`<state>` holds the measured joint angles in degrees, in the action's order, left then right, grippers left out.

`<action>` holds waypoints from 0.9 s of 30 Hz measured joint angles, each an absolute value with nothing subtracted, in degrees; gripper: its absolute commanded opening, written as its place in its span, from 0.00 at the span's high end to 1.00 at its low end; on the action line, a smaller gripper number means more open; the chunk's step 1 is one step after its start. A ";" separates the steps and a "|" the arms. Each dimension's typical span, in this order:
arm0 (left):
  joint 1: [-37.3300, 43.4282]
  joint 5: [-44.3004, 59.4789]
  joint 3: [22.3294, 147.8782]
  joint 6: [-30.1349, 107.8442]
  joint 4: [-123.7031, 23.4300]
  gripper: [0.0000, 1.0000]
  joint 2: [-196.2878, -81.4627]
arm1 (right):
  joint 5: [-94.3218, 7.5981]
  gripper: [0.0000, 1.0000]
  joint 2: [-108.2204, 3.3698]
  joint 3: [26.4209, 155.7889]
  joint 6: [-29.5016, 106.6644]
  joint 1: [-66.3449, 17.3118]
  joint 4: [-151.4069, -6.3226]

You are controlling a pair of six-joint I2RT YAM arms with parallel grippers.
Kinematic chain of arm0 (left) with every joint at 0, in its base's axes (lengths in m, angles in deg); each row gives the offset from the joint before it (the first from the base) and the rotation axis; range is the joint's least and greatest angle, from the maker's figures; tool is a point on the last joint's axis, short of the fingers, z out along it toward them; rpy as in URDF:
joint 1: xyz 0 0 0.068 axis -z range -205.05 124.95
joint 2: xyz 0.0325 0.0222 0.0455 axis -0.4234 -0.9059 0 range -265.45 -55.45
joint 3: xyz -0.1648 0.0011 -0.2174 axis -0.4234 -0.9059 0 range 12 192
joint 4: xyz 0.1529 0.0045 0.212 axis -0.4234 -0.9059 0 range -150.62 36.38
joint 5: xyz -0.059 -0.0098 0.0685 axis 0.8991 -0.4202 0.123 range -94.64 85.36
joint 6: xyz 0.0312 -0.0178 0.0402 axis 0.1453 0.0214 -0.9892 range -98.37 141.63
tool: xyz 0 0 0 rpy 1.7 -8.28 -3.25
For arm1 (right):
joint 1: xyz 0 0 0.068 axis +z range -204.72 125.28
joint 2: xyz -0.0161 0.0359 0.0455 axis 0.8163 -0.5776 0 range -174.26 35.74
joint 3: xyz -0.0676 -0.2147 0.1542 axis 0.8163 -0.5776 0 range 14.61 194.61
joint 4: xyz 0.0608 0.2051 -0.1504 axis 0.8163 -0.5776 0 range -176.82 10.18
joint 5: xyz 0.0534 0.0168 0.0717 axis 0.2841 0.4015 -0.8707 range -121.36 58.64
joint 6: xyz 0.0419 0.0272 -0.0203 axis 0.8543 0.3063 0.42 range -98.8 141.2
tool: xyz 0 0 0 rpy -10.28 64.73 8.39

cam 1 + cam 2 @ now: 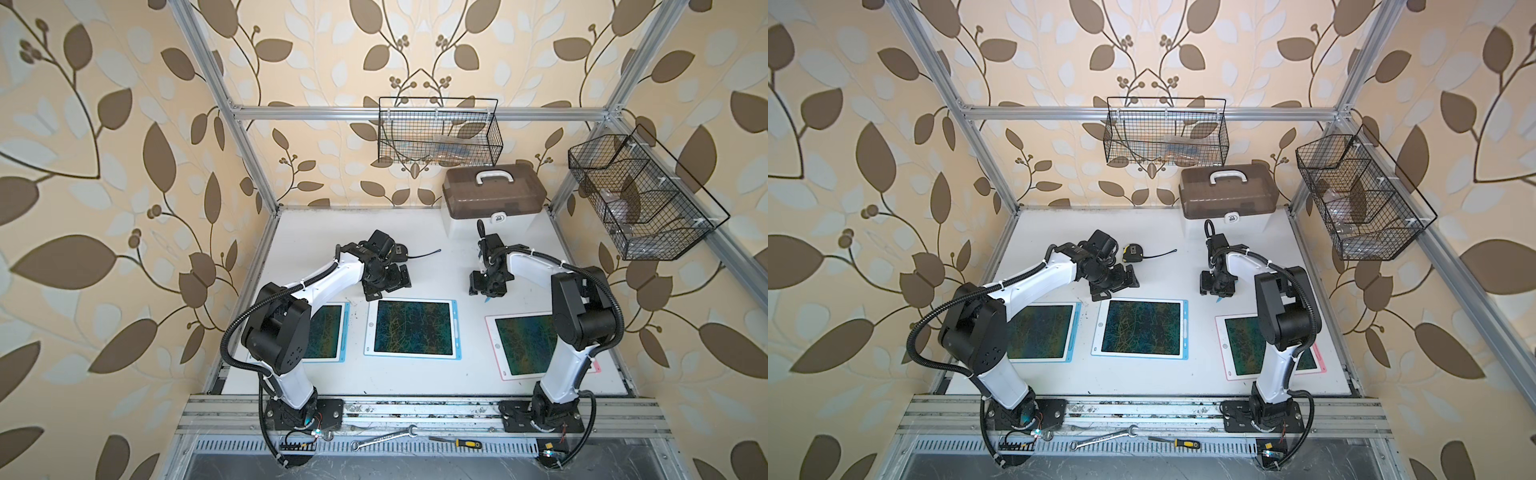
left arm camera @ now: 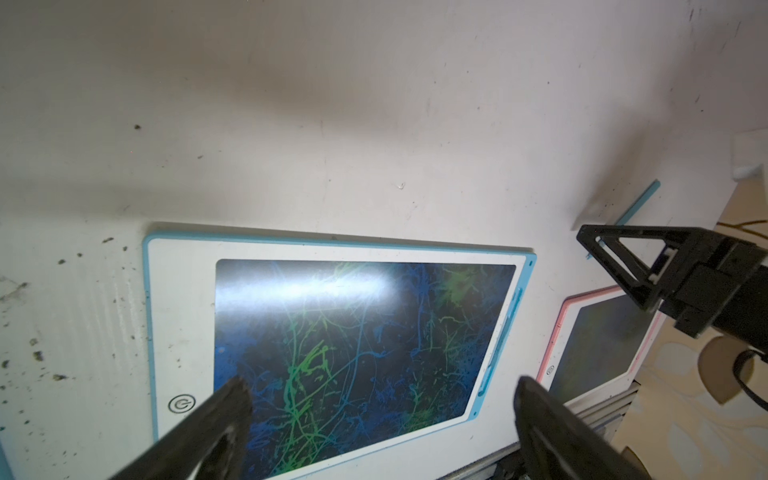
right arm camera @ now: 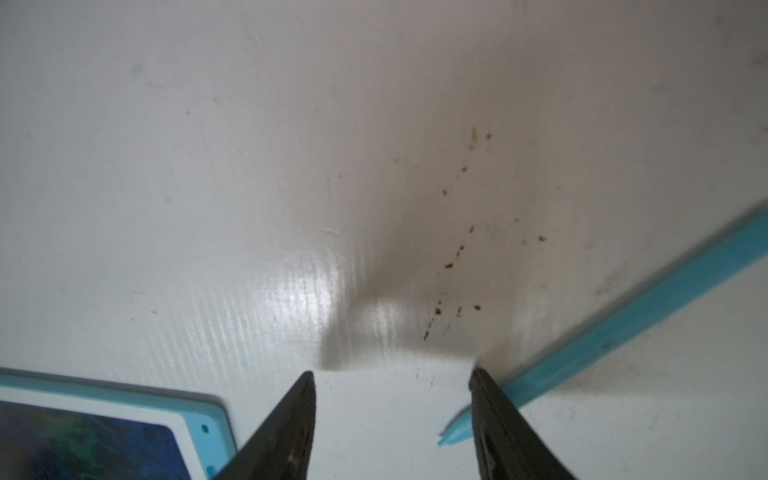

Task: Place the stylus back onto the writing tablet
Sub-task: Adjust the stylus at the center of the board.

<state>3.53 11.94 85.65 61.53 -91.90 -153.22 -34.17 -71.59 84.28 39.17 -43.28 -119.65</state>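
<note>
Slim blue plastic stylus lies partly hidden behind the right pincer, whose jaws gape empty; left pincer wide.

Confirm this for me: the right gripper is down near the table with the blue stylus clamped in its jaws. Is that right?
Not quite. The right gripper is down near the table, but its jaws are open with nothing between them. The right wrist view shows the blue stylus lying on the table just outside one jaw, not clamped.
</note>
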 measured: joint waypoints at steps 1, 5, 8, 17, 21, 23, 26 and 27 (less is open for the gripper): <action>3.53 11.94 85.73 61.38 -91.92 0.01 -153.31 | -34.17 0.40 -71.59 84.28 39.17 -43.28 -119.82; 3.53 11.94 85.73 61.03 -91.97 0.01 -153.46 | -34.15 0.40 -71.57 84.50 39.22 -43.47 -120.83; 3.53 11.94 85.73 60.97 -91.99 0.01 -153.46 | -34.08 0.40 -71.39 85.75 39.39 -43.56 -121.86; 3.53 11.92 85.76 60.70 -92.01 0.01 -153.46 | -33.65 0.38 -66.74 88.00 39.79 -45.81 -122.78; 3.53 11.89 85.76 60.53 -92.01 0.01 -153.46 | -33.01 0.33 -66.43 88.09 39.59 -48.24 -123.52; 3.53 11.85 85.95 60.46 -92.10 0.01 -153.46 | -32.60 0.32 -66.43 88.09 39.35 -49.68 -123.91; 3.53 11.85 86.56 60.27 -92.14 0.01 -153.49 | -31.75 0.31 -66.43 88.09 39.11 -51.43 -124.24; 3.53 11.85 86.74 60.18 -92.12 0.01 -153.49 | -31.40 0.32 -66.43 88.09 39.09 -51.89 -124.35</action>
